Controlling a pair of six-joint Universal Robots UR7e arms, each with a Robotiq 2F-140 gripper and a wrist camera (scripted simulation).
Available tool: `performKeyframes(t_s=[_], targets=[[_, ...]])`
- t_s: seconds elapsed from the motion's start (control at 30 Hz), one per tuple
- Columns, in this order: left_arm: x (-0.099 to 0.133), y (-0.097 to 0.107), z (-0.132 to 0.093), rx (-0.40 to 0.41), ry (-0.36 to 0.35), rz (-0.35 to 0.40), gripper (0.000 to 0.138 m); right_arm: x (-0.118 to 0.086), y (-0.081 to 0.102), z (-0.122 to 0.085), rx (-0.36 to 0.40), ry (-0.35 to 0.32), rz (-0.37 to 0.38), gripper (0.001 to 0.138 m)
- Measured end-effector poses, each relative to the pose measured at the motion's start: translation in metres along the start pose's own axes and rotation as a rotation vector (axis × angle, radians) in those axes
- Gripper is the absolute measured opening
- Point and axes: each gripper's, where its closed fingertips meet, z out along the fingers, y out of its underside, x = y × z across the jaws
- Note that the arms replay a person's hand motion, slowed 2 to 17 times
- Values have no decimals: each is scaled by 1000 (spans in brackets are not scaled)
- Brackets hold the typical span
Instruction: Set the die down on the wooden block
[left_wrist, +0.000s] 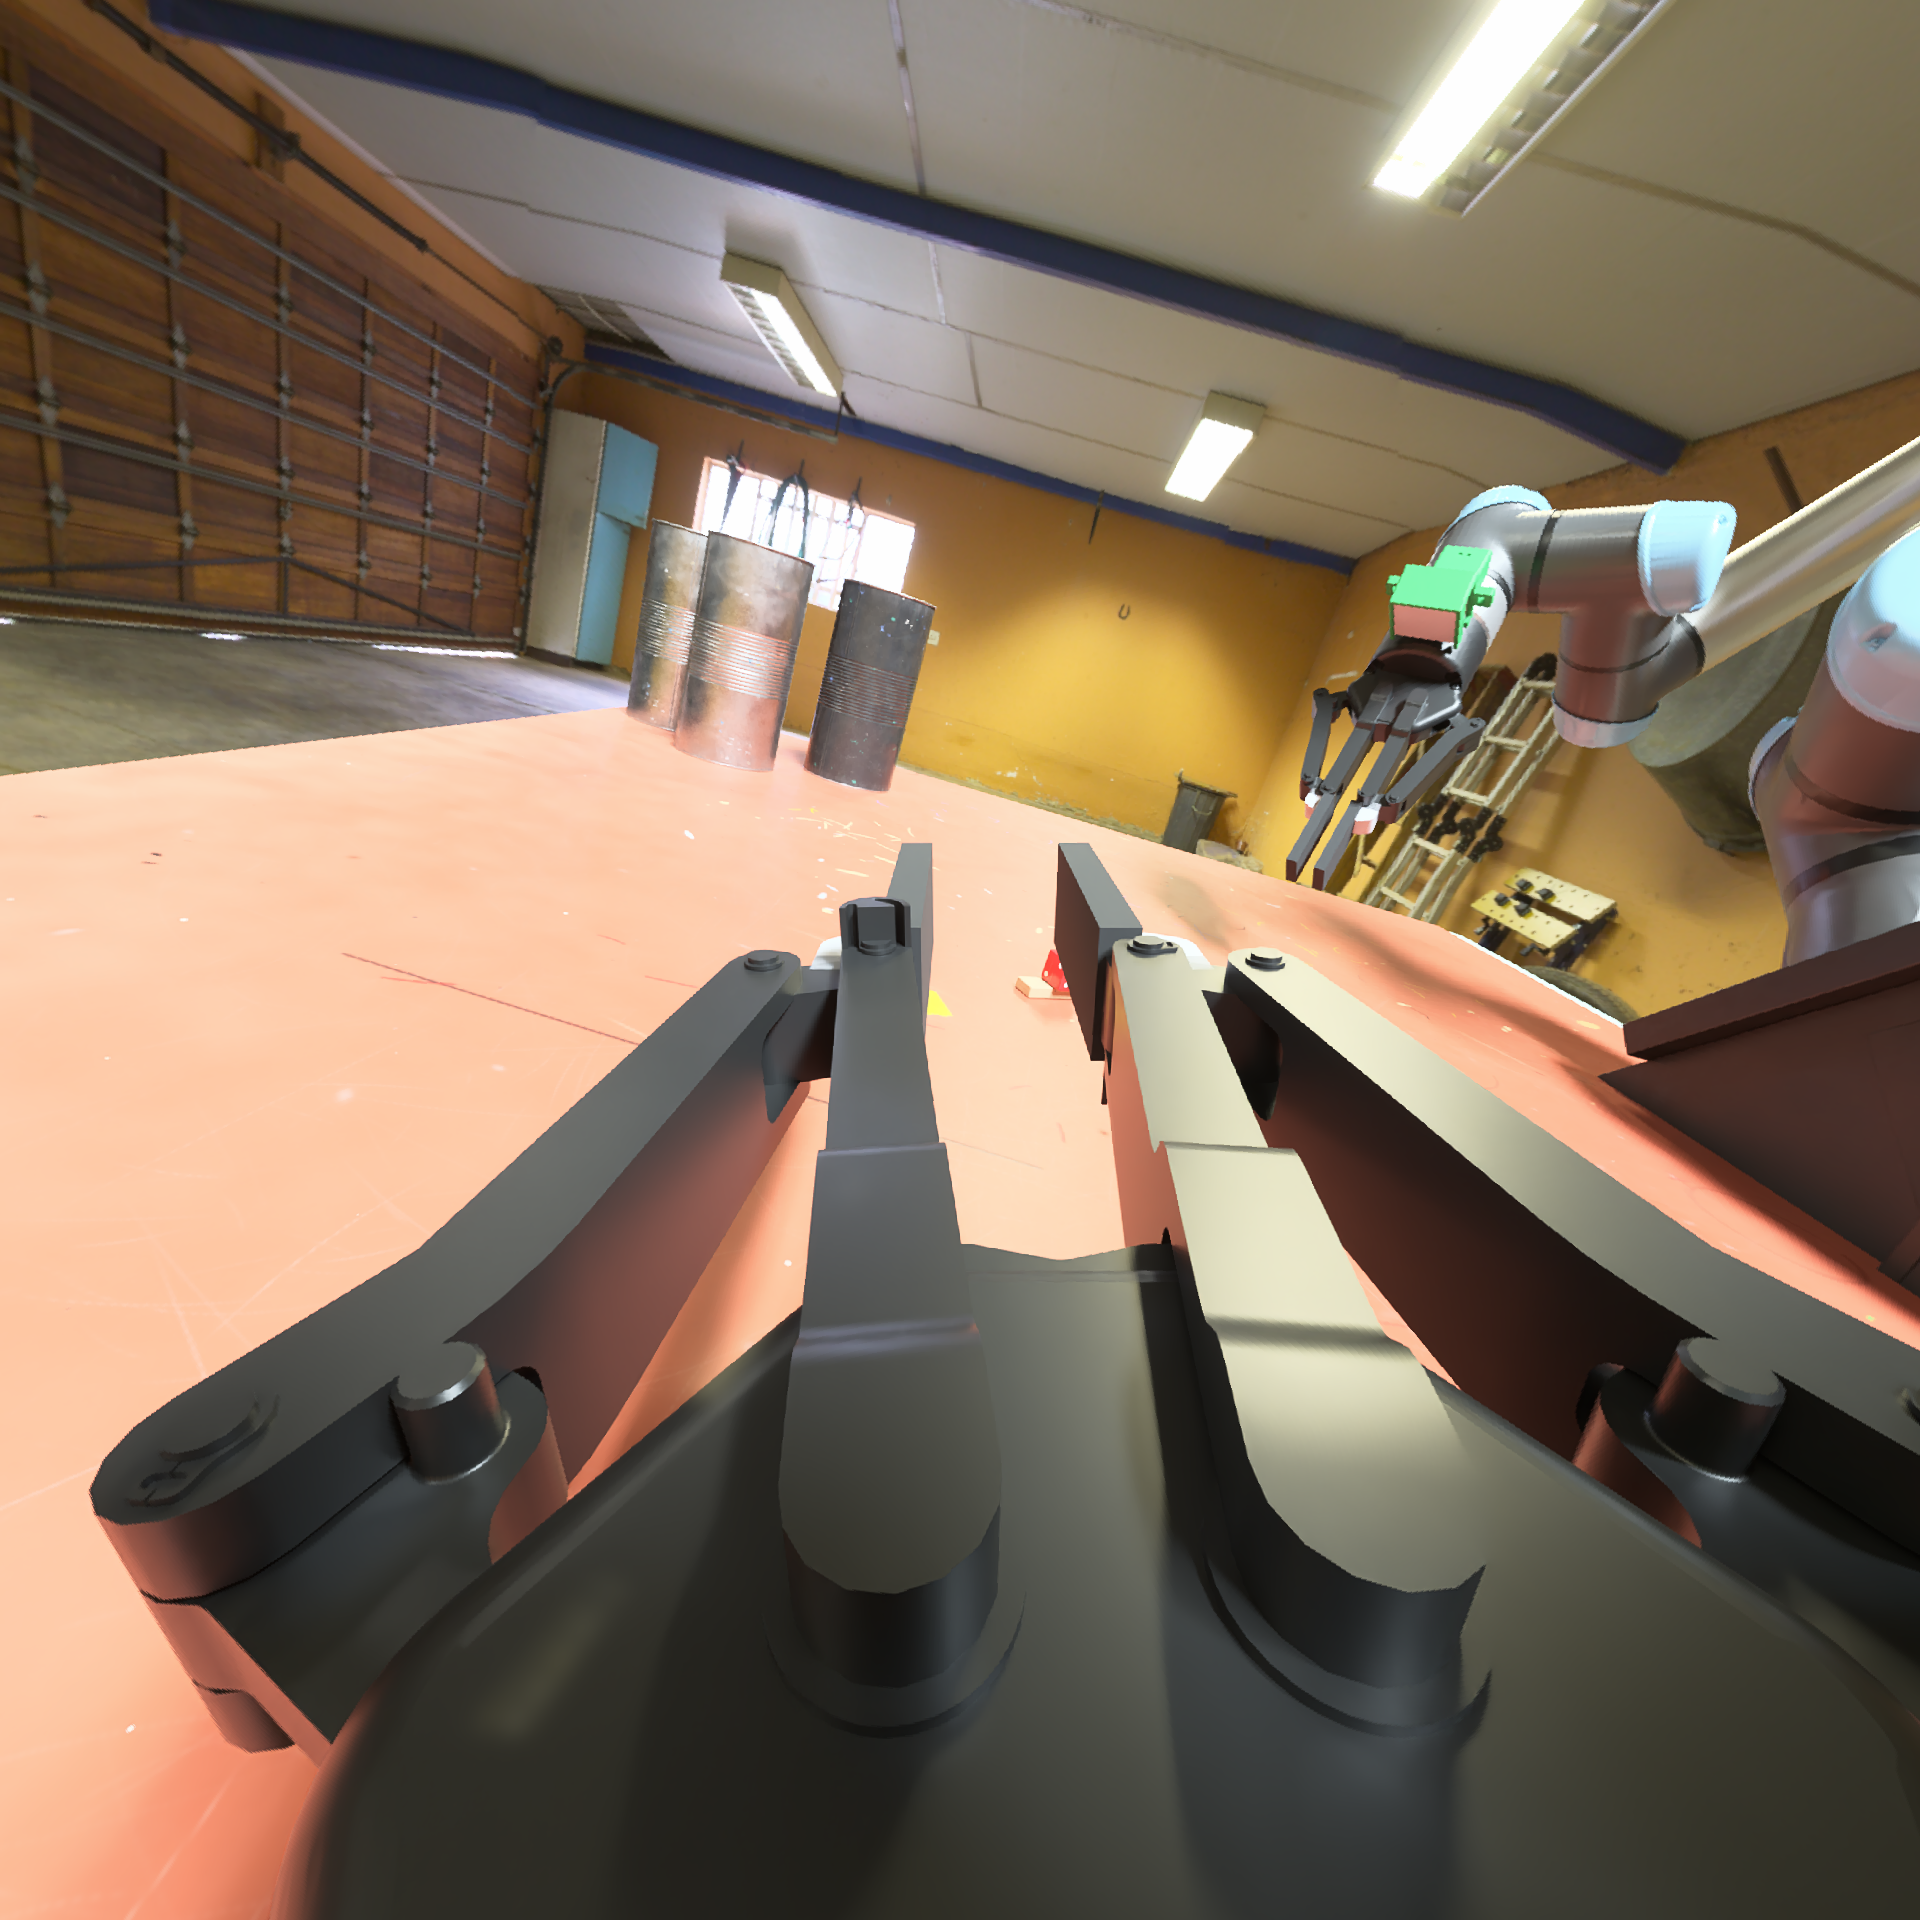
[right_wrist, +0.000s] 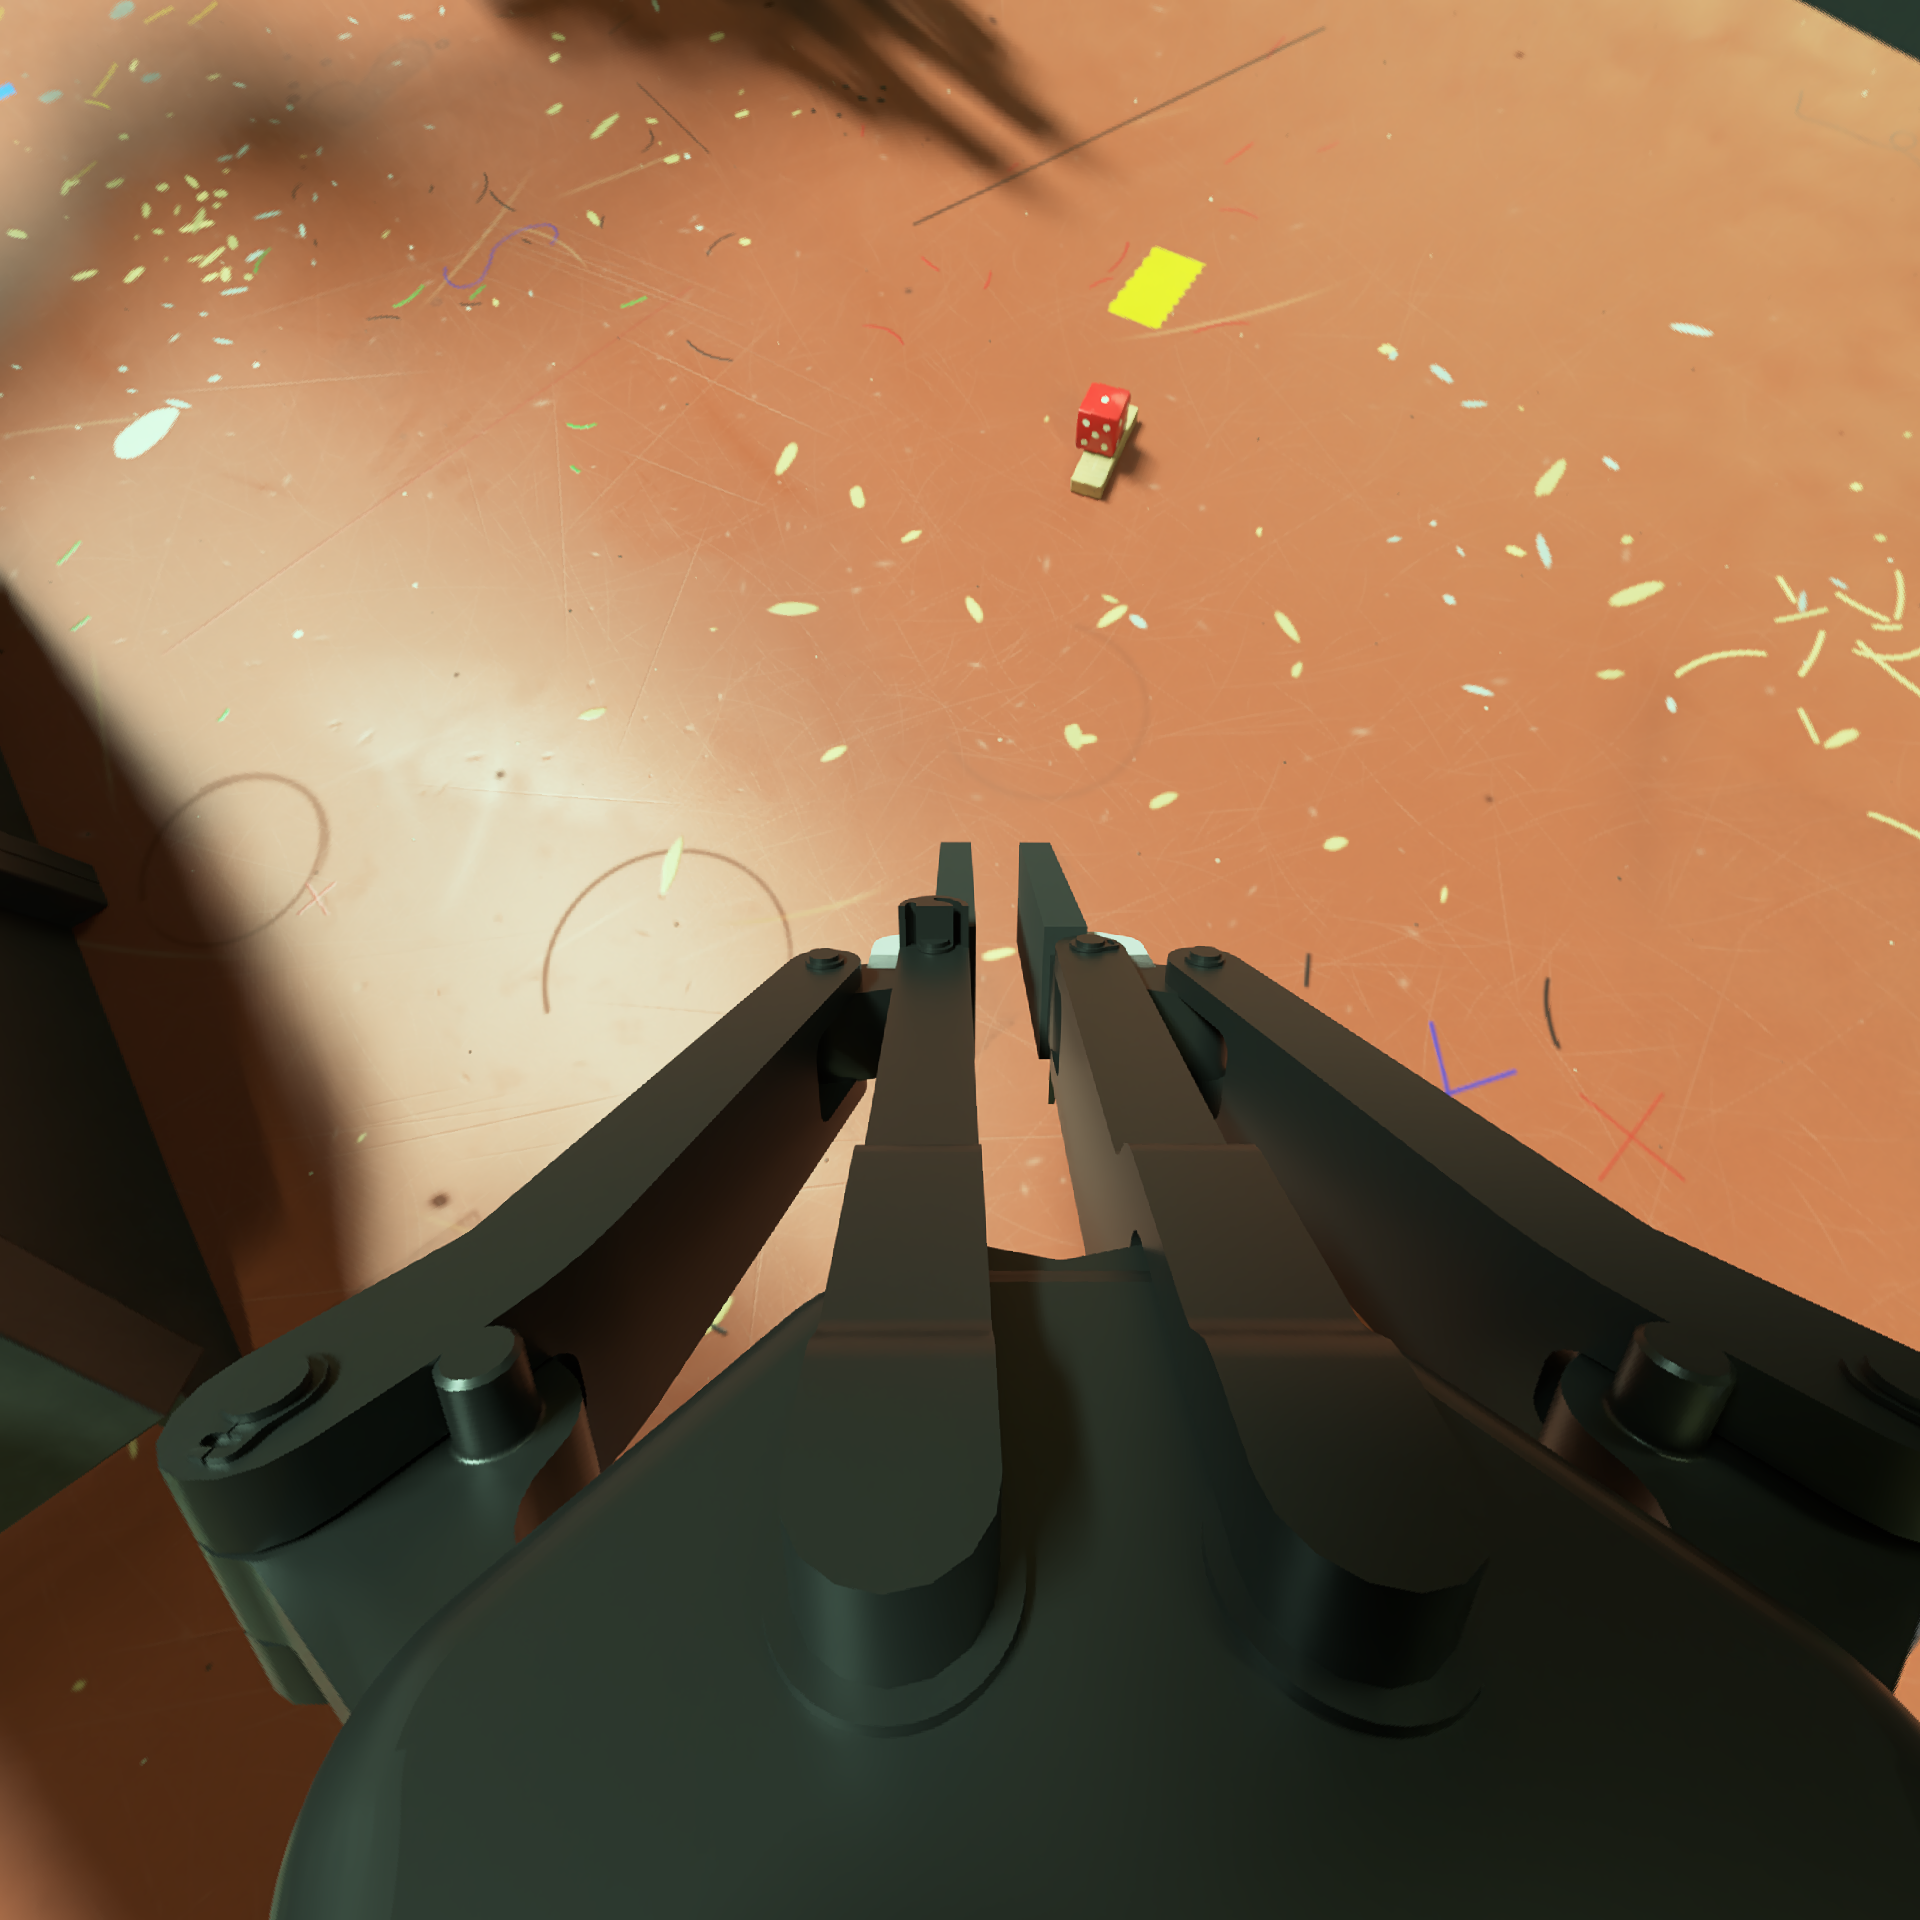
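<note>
1. Red cube-shaped die with white pips (right_wrist: 1102, 418) sits on the small pale wooden block (right_wrist: 1103, 463), toward the block's far end as the right wrist view shows it; the near end of the block is bare.
2. Block lies flat on the scuffed salmon-orange table surface (right_wrist: 727, 582). Neither gripper touches the block or the die.
3. Flat yellow rectangular piece (right_wrist: 1155, 287) lies on the table beyond the die, apart from the block.
4. Right gripper (right_wrist: 995, 868) hangs above the table, well short of the die. Its fingers are parted by a narrow gap and nothing is between them.
5. Left gripper (left_wrist: 992, 868) sits low over the table, pointing toward the die (left_wrist: 1054, 971) and block (left_wrist: 1042, 987), which appear ahead between its fingertips and close beside the right-hand one. Its fingers stand moderately apart and hold nothing.
6. From the left wrist view, the right gripper (left_wrist: 1317, 868) is seen raised in the air, off to the right of the block.
7. Background: three metal drums (left_wrist: 769, 665) stand beyond the table's far edge.
</note>
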Motion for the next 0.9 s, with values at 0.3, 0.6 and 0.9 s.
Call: performKeyframes(t_s=[0.3,0.6,0.9], targets=[[-2,1,1,-11,-24,8,32,-14,-11,10,65,-46,-49,12],[-3,3,3,-27,-50,15,32,-25,-25,10,146,-91,-85,17],[-6,4,4,-38,-74,17,32,-17,-24,3,153,-25,-80,20]])
